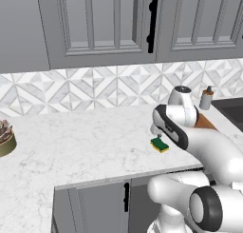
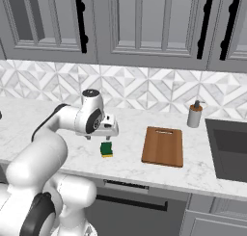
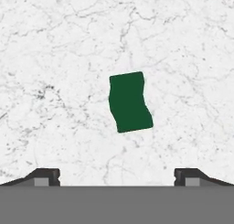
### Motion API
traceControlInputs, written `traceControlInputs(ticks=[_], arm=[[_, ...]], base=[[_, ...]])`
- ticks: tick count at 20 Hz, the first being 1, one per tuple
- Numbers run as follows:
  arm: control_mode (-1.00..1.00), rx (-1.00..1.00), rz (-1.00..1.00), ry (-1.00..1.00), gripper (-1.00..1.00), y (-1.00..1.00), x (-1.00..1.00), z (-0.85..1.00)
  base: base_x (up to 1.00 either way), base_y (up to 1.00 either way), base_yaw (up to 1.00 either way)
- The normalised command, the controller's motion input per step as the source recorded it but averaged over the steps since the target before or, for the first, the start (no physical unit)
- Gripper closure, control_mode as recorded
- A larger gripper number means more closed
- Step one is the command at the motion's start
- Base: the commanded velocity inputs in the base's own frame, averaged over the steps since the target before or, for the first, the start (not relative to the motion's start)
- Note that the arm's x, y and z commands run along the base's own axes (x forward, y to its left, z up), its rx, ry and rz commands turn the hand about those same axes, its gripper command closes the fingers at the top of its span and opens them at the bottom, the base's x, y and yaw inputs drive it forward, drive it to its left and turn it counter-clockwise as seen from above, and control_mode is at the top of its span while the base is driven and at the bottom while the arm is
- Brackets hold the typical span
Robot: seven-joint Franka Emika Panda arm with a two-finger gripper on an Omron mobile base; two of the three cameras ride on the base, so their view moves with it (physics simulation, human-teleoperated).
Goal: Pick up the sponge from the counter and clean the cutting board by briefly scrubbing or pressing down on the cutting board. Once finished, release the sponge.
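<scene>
The sponge (image 2: 106, 149), dark green over yellow, lies on the white marble counter (image 2: 62, 134) near its front edge; it also shows as the sponge (image 1: 160, 144) and, from above, as a green block, the sponge (image 3: 129, 102). My gripper (image 2: 103, 135) hovers just above it, pointing down, open, with nothing between its fingertips (image 3: 45, 176). The reddish-brown cutting board (image 2: 163, 146) lies flat to the right of the sponge, apart from it. In the left base view the arm hides most of the cutting board (image 1: 205, 121).
A soap dispenser (image 2: 195, 114) stands at the back between the board and the dark sink (image 2: 231, 153). A potted plant sits at the far left of the counter. Upper cabinets with black handles (image 2: 81, 23) hang above the patterned backsplash.
</scene>
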Motion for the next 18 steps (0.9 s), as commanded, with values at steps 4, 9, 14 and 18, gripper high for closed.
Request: traceControlInputs(ticks=[4, 9, 14, 18], arm=[[-1.0, 0.0, 0.02, 0.0, -1.0, 0.0, 0.06, -0.17], [-1.0, -0.04, 0.04, 0.0, -1.0, 0.0, 0.04, -0.17], [-1.0, -0.05, 0.03, 0.0, -1.0, 0.0, 0.07, -0.2], [-1.0, -0.03, 0.02, 0.0, -1.0, 0.0, 0.19, -0.21]], base=[[0.0, 0.0, 0.0], [0.0, 0.0, 0.0], [0.0, 0.0, 0.0], [0.0, 0.0, 0.0]])
